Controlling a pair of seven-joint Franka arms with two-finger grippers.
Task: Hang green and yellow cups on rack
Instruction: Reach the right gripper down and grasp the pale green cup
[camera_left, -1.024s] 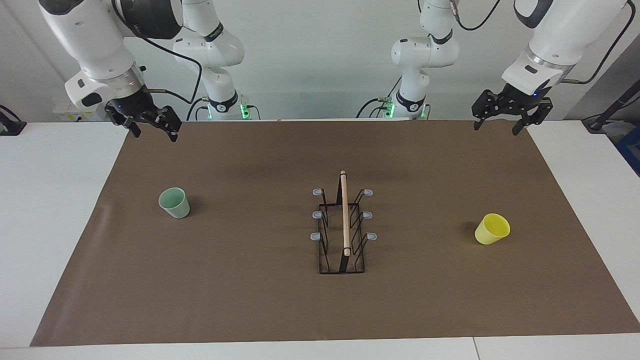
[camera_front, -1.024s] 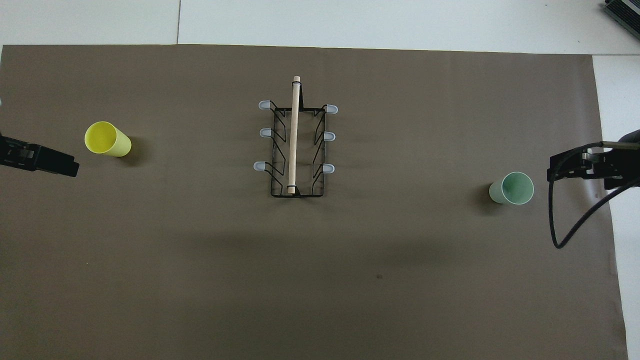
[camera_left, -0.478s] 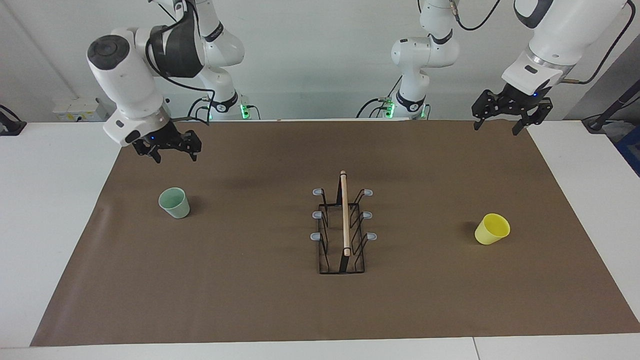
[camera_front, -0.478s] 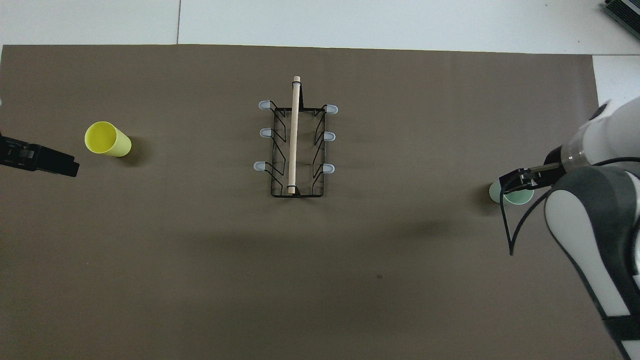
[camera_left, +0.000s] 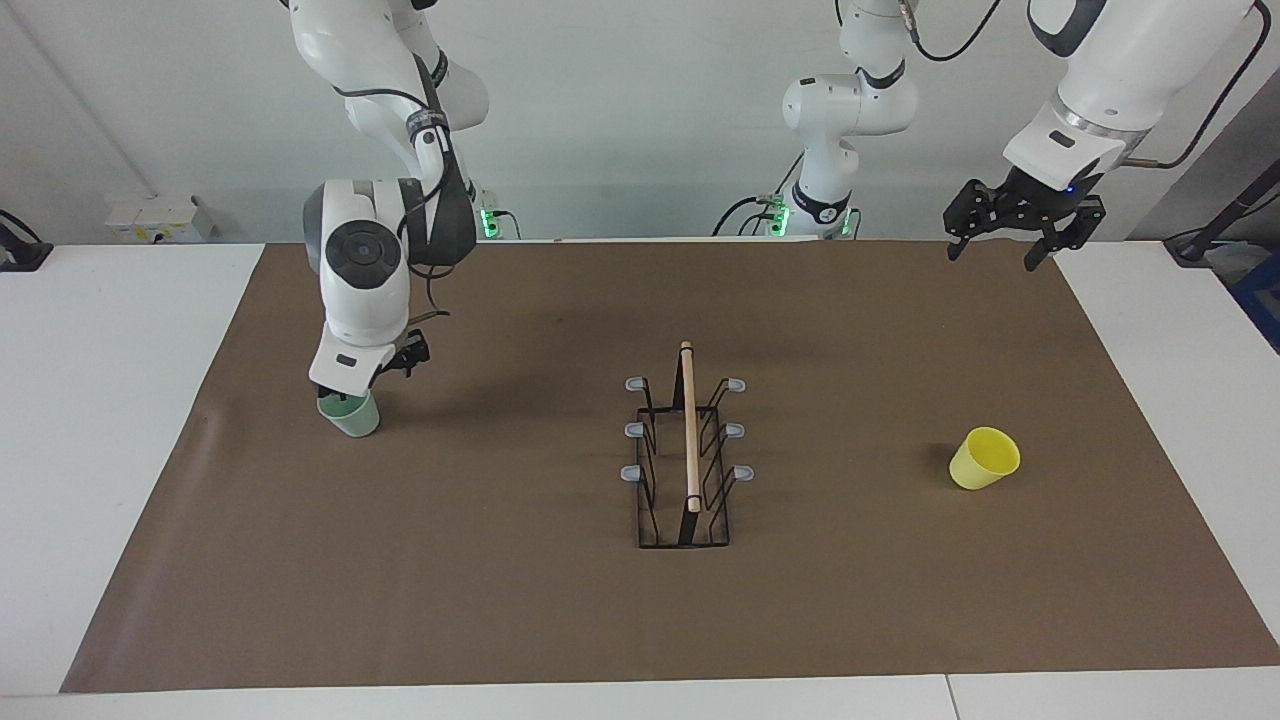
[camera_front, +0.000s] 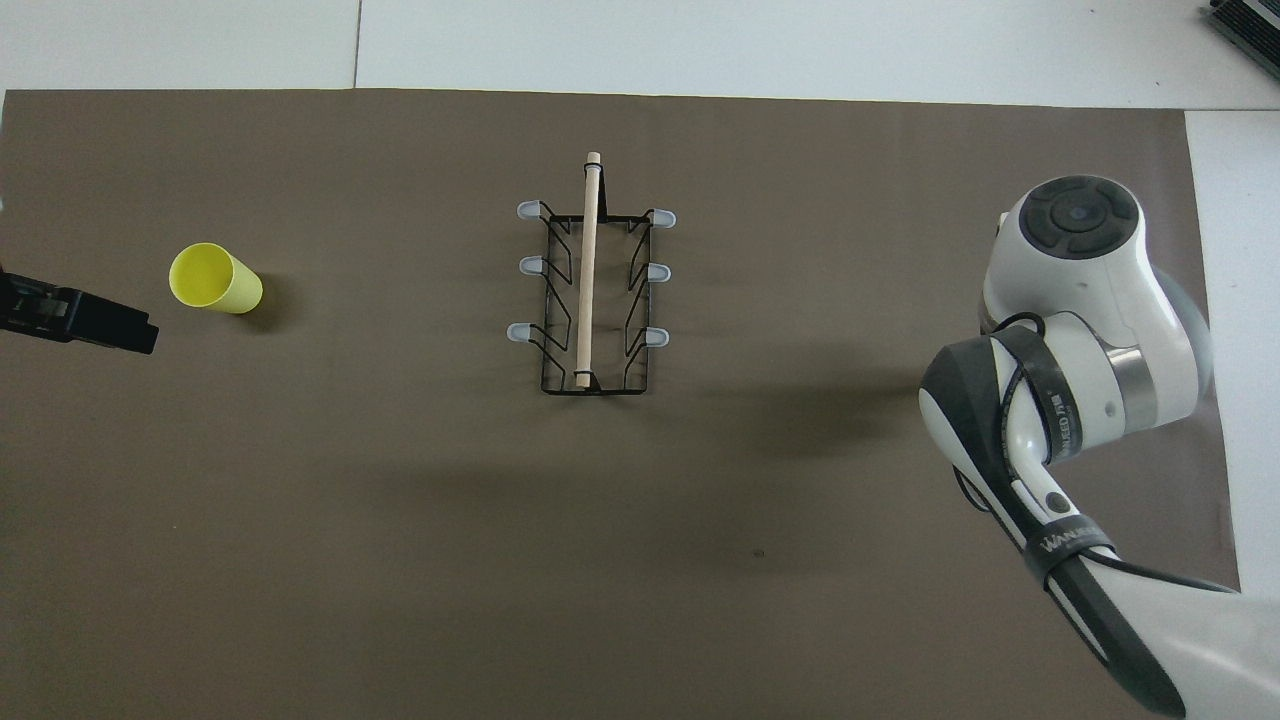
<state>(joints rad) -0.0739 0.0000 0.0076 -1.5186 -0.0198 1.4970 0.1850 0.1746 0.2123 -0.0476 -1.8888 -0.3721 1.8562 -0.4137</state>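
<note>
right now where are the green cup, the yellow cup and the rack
green cup (camera_left: 355, 420), facing view, lower side wall
yellow cup (camera_left: 984, 458), facing view, middle of its tilted body
rack (camera_left: 690, 430), facing view, wooden top rod

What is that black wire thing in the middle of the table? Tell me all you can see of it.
It is a narrow rack of thin black wire, standing upright on the brown mat mid-table. A pale wooden rod runs along its top, and six grey-tipped pegs, three on each long side, stick outward. Nothing hangs on them and no gripper touches it.
</note>
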